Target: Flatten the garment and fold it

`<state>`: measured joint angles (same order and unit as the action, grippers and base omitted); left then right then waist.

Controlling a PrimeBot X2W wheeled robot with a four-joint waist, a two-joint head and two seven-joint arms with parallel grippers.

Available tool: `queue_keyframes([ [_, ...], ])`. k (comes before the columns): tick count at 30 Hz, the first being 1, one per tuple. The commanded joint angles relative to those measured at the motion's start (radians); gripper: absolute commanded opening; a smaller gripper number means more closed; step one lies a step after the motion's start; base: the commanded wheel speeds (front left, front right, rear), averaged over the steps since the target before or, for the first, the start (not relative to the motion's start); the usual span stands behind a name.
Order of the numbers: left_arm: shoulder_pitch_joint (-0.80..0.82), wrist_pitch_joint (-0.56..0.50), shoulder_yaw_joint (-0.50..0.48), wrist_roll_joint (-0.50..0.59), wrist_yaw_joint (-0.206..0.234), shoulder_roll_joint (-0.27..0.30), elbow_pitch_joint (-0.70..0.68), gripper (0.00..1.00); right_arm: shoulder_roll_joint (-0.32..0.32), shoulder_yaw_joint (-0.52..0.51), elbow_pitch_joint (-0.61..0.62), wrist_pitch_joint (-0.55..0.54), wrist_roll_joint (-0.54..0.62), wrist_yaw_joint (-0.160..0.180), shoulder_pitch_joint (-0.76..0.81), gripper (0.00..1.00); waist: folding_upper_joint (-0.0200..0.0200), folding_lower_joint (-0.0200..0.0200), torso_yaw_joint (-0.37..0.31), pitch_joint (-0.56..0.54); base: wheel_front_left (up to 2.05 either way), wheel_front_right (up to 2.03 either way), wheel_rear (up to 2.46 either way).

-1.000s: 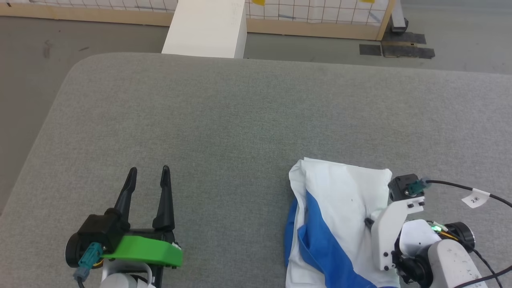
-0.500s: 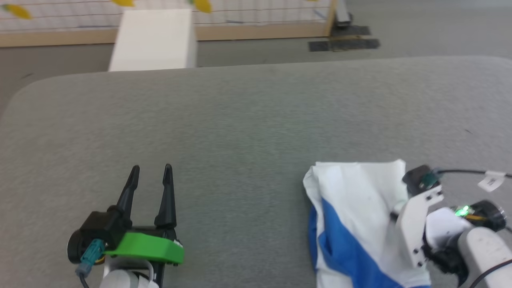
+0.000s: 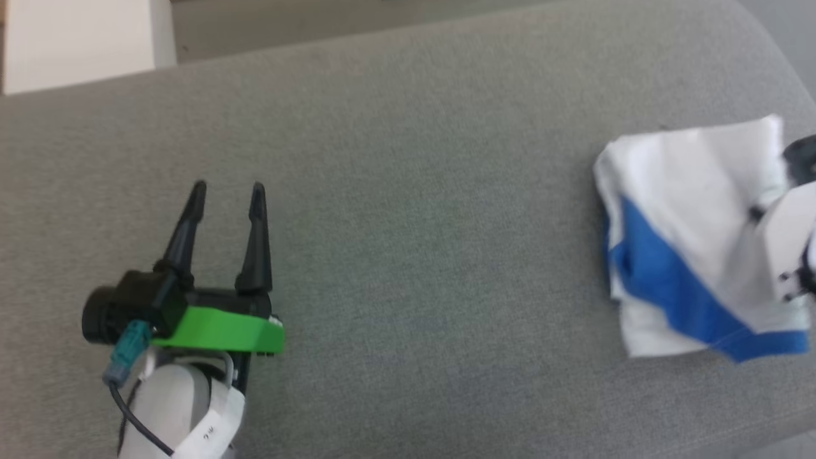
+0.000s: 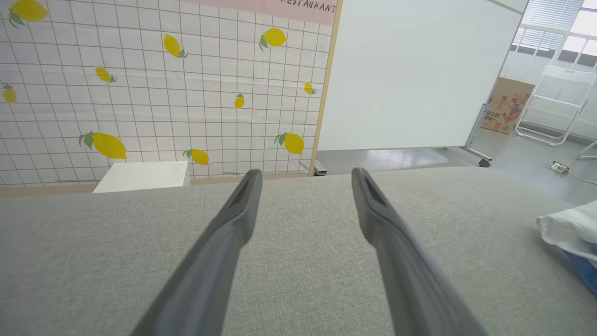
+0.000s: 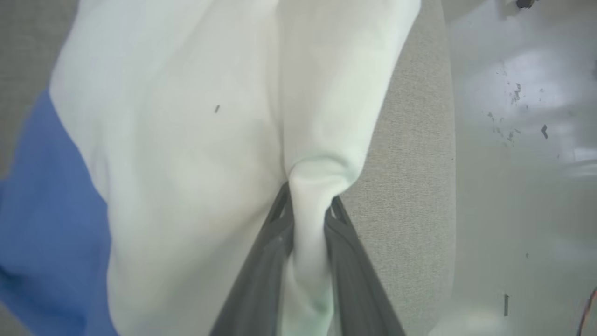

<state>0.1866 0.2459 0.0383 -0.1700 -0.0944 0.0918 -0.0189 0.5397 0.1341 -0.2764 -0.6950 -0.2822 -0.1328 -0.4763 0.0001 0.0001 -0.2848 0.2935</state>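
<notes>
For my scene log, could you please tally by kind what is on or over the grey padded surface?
White-and-blue cotton T-shirt: 1
Dark two-fingered grippers: 2 (left gripper open, right gripper pinching a white fold of the shirt)
Total: 3

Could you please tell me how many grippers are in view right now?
2. The left gripper is open above the bare grey surface at the left. The right gripper is at the right, shut on a white fold of the garment.

a staged test lab: lemon-print backdrop (image 4: 163, 93), rolling whiteboard (image 4: 419, 70), cardboard box (image 4: 506, 105), folding chair (image 4: 555, 107).
</notes>
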Motion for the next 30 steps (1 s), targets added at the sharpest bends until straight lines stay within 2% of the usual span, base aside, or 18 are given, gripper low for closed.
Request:
queue_keyframes([
  [1,0.030,-0.006,-0.005,0.011,0.005,0.015,-0.017,1.00,0.023,-0.011,-0.020,0.015,0.008,0.002,-0.037,0.00,-0.0001,-0.0001,0.000,0.173,0.00,0.00,0.00],
  [8,0.068,-0.041,-0.010,0.025,0.020,0.040,-0.090,1.00,0.130,-0.104,-0.162,0.073,0.053,0.002,-0.170,0.00,-0.0001,-0.0001,0.072,0.297,0.00,0.00,0.00],
  [14,0.071,-0.060,-0.013,0.031,0.030,0.053,-0.132,1.00,0.167,-0.161,-0.240,0.127,0.111,0.002,-0.259,0.00,-0.0001,-0.0001,0.118,0.361,0.00,0.00,0.00],
  [15,0.071,-0.060,-0.011,0.031,0.036,0.055,-0.151,1.00,0.189,-0.203,-0.305,0.164,0.164,0.002,-0.321,0.00,-0.0001,-0.0001,0.146,0.383,0.00,0.00,0.00],
  [16,0.070,-0.060,-0.010,0.031,0.038,0.055,-0.155,1.00,0.188,-0.217,-0.317,0.177,0.173,0.002,-0.334,0.41,-0.0001,-0.0001,0.148,0.386,0.00,0.00,0.00],
  [17,0.068,-0.060,-0.010,0.031,0.039,0.056,-0.157,1.00,0.189,-0.227,-0.327,0.185,0.186,0.002,-0.342,1.00,-0.0001,-0.0001,0.150,0.387,0.00,0.00,0.00],
  [23,0.066,-0.050,-0.007,0.024,0.041,0.056,-0.138,1.00,0.172,-0.299,-0.385,0.209,0.259,0.002,-0.383,1.00,-0.0001,-0.0001,0.150,0.357,0.00,0.00,0.00],
  [27,0.057,-0.036,-0.002,0.013,0.042,0.048,-0.107,1.00,0.134,-0.358,-0.390,0.263,0.275,0.002,-0.405,1.00,-0.0001,-0.0001,0.149,0.292,0.00,0.00,0.00],
  [30,0.044,-0.021,-0.008,-0.002,0.042,0.041,-0.077,1.00,0.094,-0.365,-0.355,0.324,0.258,0.002,-0.420,1.00,-0.0001,-0.0001,0.148,0.218,0.00,0.00,0.00],
])
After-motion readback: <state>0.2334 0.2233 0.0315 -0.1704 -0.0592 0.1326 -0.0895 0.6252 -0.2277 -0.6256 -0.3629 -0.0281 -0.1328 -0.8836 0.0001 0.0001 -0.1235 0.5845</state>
